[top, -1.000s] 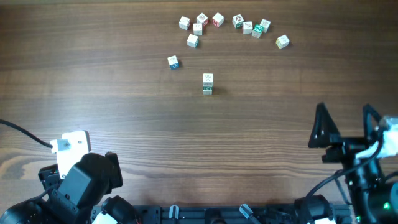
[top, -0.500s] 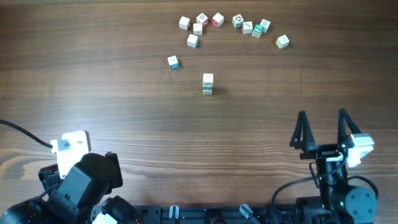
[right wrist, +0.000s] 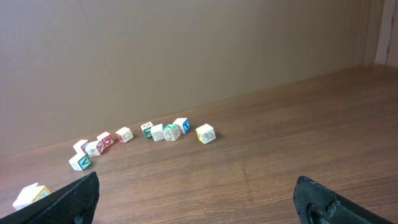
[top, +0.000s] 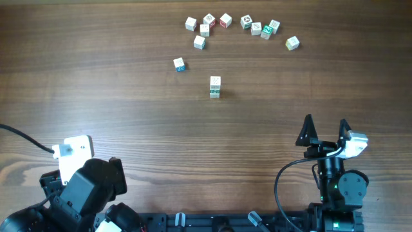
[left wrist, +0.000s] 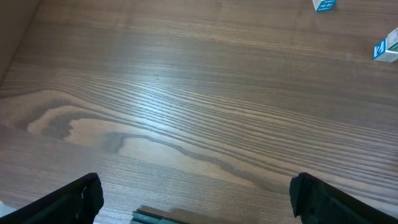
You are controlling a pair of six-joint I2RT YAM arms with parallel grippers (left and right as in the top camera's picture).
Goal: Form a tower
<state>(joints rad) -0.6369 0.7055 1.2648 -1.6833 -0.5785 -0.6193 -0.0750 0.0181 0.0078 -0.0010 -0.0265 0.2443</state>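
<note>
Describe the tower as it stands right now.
The tower is a short upright stack of small whitish, wooden-looking cubes, the lower side face printed green. It stands alone on the brown wooden table, apart from the loose cubes and touching none. Nothing grips it. Its cube count is unclear from above.

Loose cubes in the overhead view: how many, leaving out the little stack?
11 cubes. Four clustered back left, four back right, one farther right, one just nearer than the left cluster, one blue-marked left of the tower. None looks hidden.

marks on the tower too small overhead; two cubes partly outside the left wrist view
</note>
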